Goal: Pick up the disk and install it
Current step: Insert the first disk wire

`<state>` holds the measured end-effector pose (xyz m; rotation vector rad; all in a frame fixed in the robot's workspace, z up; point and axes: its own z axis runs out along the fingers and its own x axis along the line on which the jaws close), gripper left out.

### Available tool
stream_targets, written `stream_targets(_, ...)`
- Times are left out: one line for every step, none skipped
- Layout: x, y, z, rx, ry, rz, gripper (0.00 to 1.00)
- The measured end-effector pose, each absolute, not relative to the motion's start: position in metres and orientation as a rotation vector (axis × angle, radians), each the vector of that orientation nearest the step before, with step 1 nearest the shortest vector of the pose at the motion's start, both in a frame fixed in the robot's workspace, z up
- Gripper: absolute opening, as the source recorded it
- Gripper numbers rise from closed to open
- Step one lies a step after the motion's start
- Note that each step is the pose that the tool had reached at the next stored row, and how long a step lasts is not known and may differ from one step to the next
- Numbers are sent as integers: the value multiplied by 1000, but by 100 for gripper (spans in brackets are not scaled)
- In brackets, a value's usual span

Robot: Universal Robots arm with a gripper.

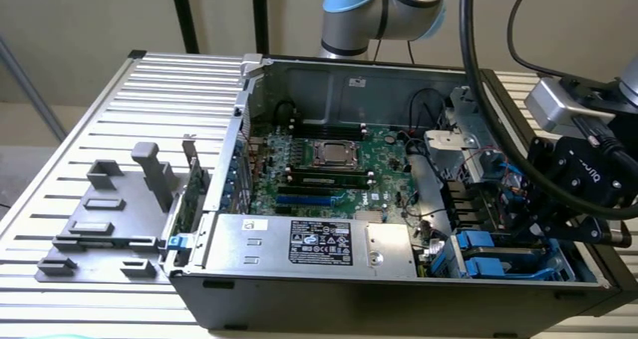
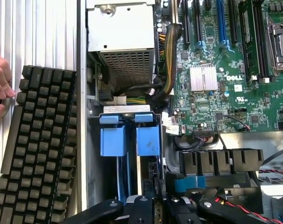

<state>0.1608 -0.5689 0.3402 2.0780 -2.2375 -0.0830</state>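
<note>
Disk (image 1: 483,255) (image 2: 114,140) is down in the computer case (image 1: 399,302), in the drive bay at the case's near corner on the exterior view's right. Blue carrier end faces up; long axis looks to run down into the bay. Arm wrist is tipped down over that corner. Gripper (image 1: 533,231) (image 2: 153,205) is just beside the carrier, jaws nearly together. Can't confirm it grips anything.

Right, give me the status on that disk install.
Done: the disk is off the grey fixture and stands on edge in the drive bay of the open computer. In hand: the claw is shut close over its blue rails; whether it grips them is unclear. Left: seating it fully, which I cannot confirm from here.
</note>
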Motion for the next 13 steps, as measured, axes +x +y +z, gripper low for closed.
stream_targets(161,-569,340,2077,-2237,-82,16)
stream_targets(161,-568,340,2077,-2237,-81,16)
stream_targets(161,-568,340,2076,-2237,-80,16)
stream_targets(161,-568,340,2076,-2237,-79,16)
stream_targets(161,-567,340,2075,-2236,-78,16)
stream_targets(161,-567,340,2074,-2235,-76,16)
stream_targets(161,-566,339,2074,-2235,-74,16)
stream_targets(161,-566,339,2073,-2234,-73,16)
stream_targets(161,-566,339,2072,-2233,-71,16)
stream_targets(161,-566,339,2071,-2233,-69,16)
stream_targets(161,-566,339,2070,-2232,-67,16)
stream_targets(161,-566,338,2070,-2231,-66,16)
stream_targets(161,-566,338,2069,-2231,-64,16)
